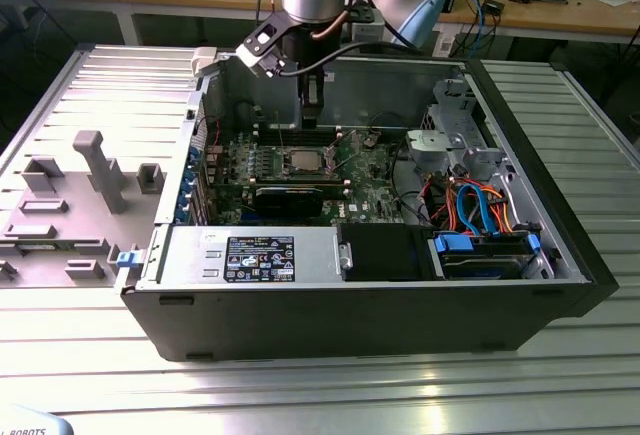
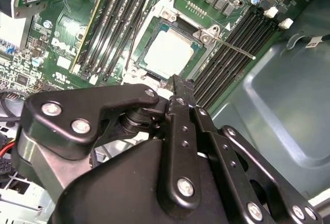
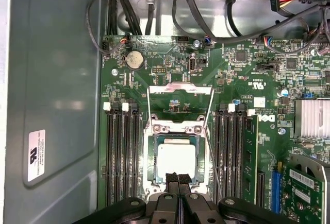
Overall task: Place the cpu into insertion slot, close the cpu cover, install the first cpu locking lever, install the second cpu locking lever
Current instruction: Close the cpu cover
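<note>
The cpu (image 3: 175, 158) lies flat in the insertion slot (image 3: 150, 157) on the green motherboard, its silver-grey top facing up; it also shows in the second wrist view (image 2: 167, 54) and the exterior view (image 1: 300, 162). The cpu cover (image 3: 180, 86) stands swung open beyond the slot, with green board visible through its window. A thin locking lever (image 3: 212, 165) sticks out unlatched beside the slot, seen again in the second wrist view (image 2: 234, 48). My gripper (image 3: 178, 177) hovers just above the slot's near edge, shut with nothing in it (image 2: 178, 86) (image 1: 312, 115).
Black memory slots (image 3: 121, 157) flank the socket on both sides. Cables (image 3: 206, 28) hang along the case wall beyond the board. A heatsink (image 3: 312, 118) and an expansion card (image 3: 304, 188) sit to one side. The open case's metal wall (image 3: 51, 80) borders the other side.
</note>
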You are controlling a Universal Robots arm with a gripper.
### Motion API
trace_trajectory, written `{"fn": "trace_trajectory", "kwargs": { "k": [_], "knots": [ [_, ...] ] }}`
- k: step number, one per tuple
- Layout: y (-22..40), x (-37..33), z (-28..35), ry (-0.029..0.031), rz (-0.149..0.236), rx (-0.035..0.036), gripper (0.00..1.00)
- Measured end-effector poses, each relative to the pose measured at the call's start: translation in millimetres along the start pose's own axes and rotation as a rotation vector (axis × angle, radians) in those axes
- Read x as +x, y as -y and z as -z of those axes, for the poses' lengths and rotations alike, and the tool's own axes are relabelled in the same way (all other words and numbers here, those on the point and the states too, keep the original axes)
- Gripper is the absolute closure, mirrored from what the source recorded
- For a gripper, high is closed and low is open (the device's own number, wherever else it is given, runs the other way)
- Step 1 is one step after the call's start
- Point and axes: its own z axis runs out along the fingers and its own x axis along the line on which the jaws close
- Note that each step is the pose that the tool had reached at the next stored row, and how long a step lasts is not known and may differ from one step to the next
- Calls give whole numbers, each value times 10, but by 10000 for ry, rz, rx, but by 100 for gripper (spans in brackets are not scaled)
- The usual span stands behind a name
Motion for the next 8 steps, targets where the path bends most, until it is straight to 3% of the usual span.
{"fn": "trace_trajectory", "kwargs": {
  "k": [8],
  "knots": [
    [0, 0, 4, 0, 0, 0, 89]
  ]
}}
